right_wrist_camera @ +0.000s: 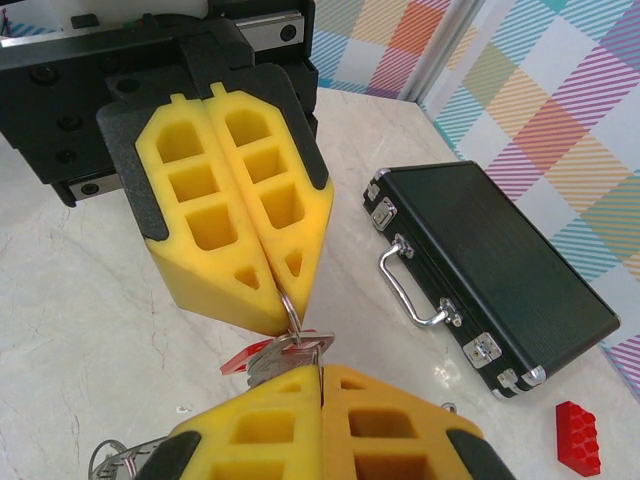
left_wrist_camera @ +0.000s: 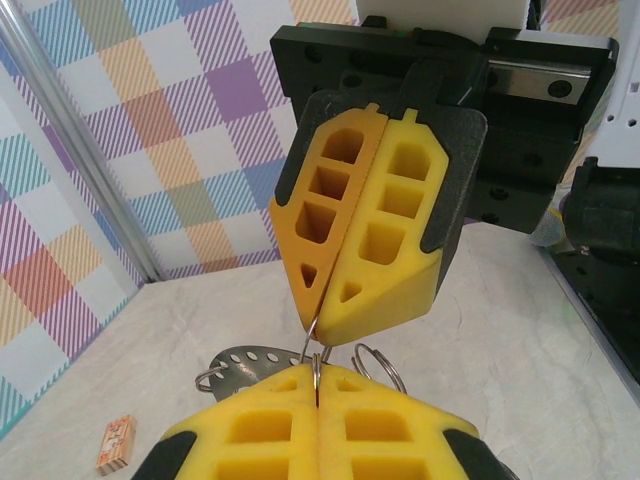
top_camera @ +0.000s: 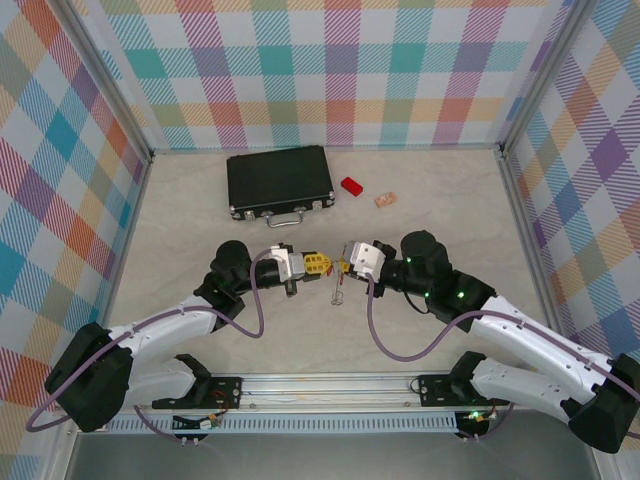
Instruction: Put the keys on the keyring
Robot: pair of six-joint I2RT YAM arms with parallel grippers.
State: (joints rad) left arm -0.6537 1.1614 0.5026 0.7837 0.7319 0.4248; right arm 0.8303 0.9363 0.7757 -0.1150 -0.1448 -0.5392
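My two grippers meet tip to tip over the middle of the table, the left gripper facing the right gripper. In the left wrist view my left gripper is shut on a thin silver ring of the keyring, and the right gripper pinches the same wire from above. In the right wrist view my right gripper is shut on the keys, silver with a red head. The ring passes through the key's head and runs up into the shut left gripper.
A perforated metal tag with small rings hangs below the grippers. A black case lies at the back. A red block and a small tan block lie near it. Plaid walls enclose the table.
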